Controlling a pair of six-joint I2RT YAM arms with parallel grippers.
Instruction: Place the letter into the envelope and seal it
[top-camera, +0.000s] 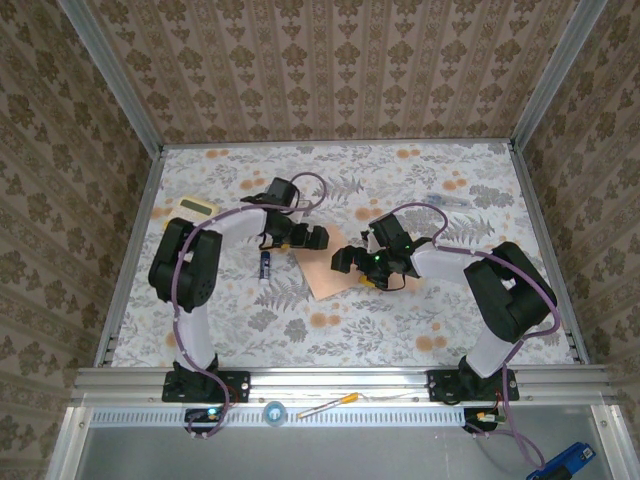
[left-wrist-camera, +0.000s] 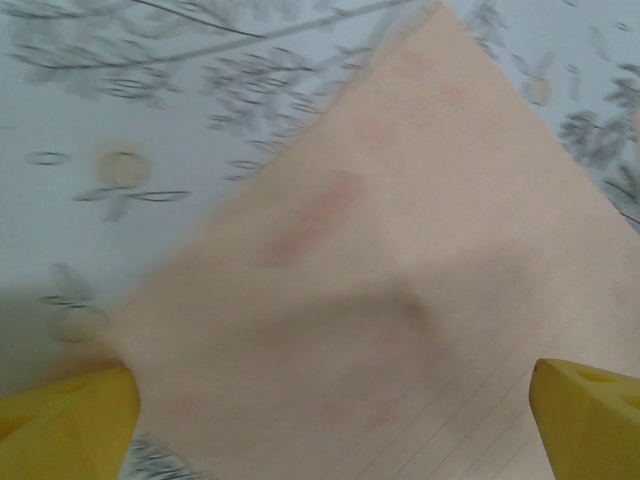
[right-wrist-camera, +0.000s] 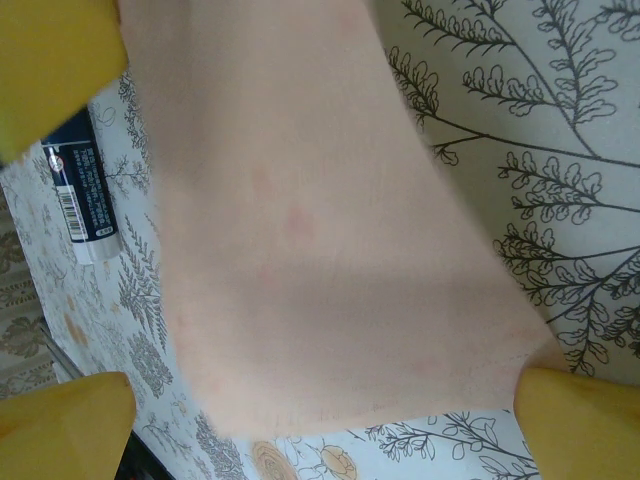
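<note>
Two grippers frame one plain salmon-pink rectangular paper letter (top-camera: 328, 272), lying flat and skewed in the middle of the floral-patterned table (top-camera: 420, 330)! Over the sheet's far-left corner sits the left gripper (top-camera: 312, 238), and at its right edge the right gripper (top-camera: 352, 263), both with yellow fingertips (left-wrist-camera: 70, 425) spread wide and pinching nothing, though whether they touch the paper I cannot tell. Just left of the letter lies a dark blue and white glue-stick tube (top-camera: 265, 263), apart from it.
</note>
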